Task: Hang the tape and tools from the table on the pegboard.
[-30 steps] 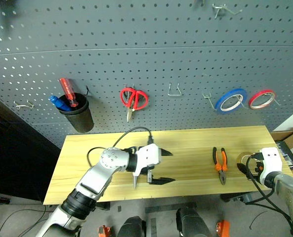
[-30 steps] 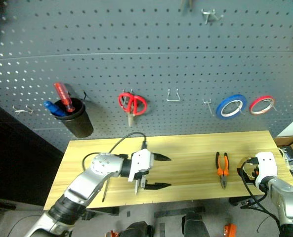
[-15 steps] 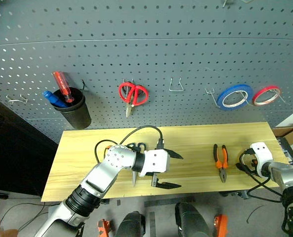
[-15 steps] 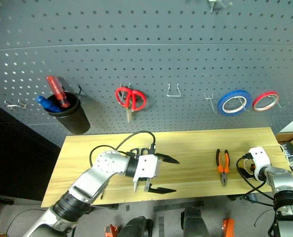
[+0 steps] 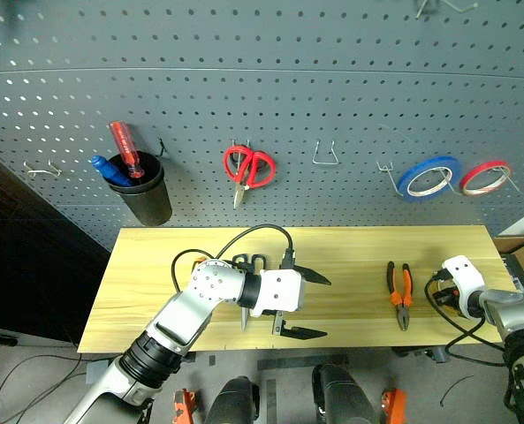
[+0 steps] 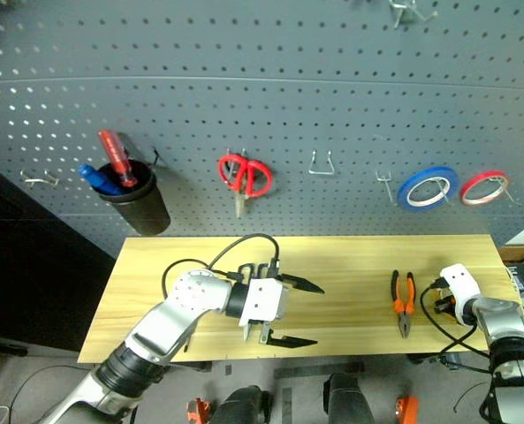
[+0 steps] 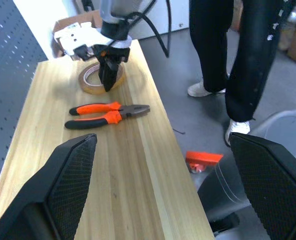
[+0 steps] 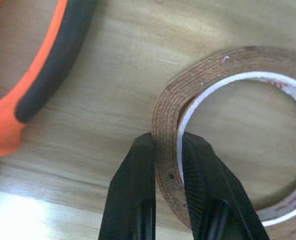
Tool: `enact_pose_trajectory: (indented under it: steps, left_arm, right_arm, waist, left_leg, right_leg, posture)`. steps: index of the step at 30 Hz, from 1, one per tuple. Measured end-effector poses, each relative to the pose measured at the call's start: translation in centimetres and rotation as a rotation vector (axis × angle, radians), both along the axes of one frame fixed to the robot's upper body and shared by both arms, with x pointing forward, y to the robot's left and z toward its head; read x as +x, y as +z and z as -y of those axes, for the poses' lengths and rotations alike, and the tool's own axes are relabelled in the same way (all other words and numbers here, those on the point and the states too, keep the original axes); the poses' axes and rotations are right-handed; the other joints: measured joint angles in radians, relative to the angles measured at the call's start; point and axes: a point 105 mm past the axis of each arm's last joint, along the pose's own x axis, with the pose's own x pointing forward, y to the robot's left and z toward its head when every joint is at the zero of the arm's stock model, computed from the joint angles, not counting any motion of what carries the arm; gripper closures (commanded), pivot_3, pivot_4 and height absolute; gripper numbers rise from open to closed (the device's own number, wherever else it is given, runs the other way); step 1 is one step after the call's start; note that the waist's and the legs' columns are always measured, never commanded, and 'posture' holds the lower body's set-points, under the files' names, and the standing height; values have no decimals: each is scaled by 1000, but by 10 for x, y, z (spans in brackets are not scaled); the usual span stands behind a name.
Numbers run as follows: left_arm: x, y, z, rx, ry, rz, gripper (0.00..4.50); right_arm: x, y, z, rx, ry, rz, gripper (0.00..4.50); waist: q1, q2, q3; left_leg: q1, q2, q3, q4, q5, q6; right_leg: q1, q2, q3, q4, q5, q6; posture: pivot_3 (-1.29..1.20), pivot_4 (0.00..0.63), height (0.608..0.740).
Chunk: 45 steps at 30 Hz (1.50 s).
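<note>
Two black fingers (image 8: 138,200) of my right jaws (image 8: 166,172) pinch the wall of the yellow tape ring (image 8: 227,135), one inside and one outside, as it lies flat on the tabletop (image 7: 128,165). I judge it light, thin and slightly springy, so the rim is the place to grip. My left jaws (image 5: 310,305) gape wide and empty. My right wrist view shows the pinch; my left wrist view adds the pliers (image 7: 105,113) beside it.

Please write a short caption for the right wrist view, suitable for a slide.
Right gripper shut on the wall of the tape lying flat on the table, beside the pliers handle.
</note>
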Motion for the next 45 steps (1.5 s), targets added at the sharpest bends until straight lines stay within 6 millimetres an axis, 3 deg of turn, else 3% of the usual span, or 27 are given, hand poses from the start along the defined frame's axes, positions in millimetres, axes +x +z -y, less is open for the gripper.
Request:
enact_pose_trajectory:
  steps: [6,8,10,12,14,16,19,21,26,38,41,45]
  left_arm:
    - [3,0,3,-41,43,-10,0]
    - [3,-1,2,-45,56,-16,0]
    - [5,0,3,-75,85,-18,0]
    - [11,5,4,-118,130,-14,0]
    - [17,11,4,-160,172,-5,0]
    - [24,16,1,-207,238,-10,0]
    - [42,25,-11,-310,402,-43,0]
    - [47,29,-15,-352,464,-61,0]
    - [42,28,-16,-369,477,-97,0]
    - [44,31,-16,-384,496,-84,0]
    - [45,32,-16,-390,505,-78,0]
    - [45,31,-16,-388,506,-74,0]
  right_arm:
    - [-27,8,-17,-91,61,57,4049]
    - [-32,24,-21,-115,62,114,4049]
    - [-39,54,-28,-167,59,217,4049]
    - [-44,85,-45,-210,72,344,4049]
    - [-50,103,-67,-228,98,438,4049]
    - [-57,108,-86,-260,100,509,4049]
    - [-63,113,-141,-274,210,632,4049]
    - [-56,130,-161,-271,248,744,4049]
    - [-32,168,-178,-270,306,934,4049]
    - [42,173,-184,-110,390,973,4049]
    - [51,173,-182,-97,395,983,3081]
    - [44,166,-181,-78,402,973,1785]
  waist:
    - [-2,10,0]
    - [-7,13,-1]
    - [-4,15,-2]
    - [-6,15,-2]
    - [-6,14,-2]
    - [-6,14,-2]
    - [-14,15,-2]
    - [-21,14,-2]
    - [-26,14,-2]
    - [-30,14,-3]
    - [-28,14,-3]
    - [-24,14,-3]
  left_leg:
    - [-8,-1,0,0,0,0]
    - [-10,-1,2,0,0,-1]
    - [-17,-2,3,4,1,-1]
    - [-18,-1,2,8,1,-2]
    - [-17,0,0,13,1,-2]
    - [-16,-1,0,14,1,-2]
    - [-16,-2,2,15,1,-3]
    - [-16,-2,3,16,1,-3]
    - [-16,-2,2,15,1,-3]
    - [-17,-2,3,15,1,-2]
    - [-17,-2,3,14,1,-2]
    - [-18,-2,3,14,1,-2]
  right_leg:
    - [-8,-2,-1,1,0,0]
    - [-12,-2,-1,4,0,0]
    - [-22,-3,0,11,0,1]
    - [-21,-1,-1,13,0,1]
    - [-18,1,-1,13,0,1]
    - [-17,1,-1,13,1,2]
    - [-18,1,0,14,1,3]
    - [-18,3,1,13,2,4]
    - [-19,3,0,13,2,3]
    - [-19,4,1,13,3,2]
    - [-20,4,1,13,3,2]
    - [-21,3,1,13,3,2]
  posture:
    - [-53,231,740]
    - [-60,226,740]
    - [-70,224,740]
    - [-87,221,740]
    - [-99,222,740]
    - [-104,222,740]
    - [-104,221,740]
    - [-103,220,740]
    - [-91,213,740]
    - [-62,209,740]
    - [-53,207,740]
    - [-58,209,740]
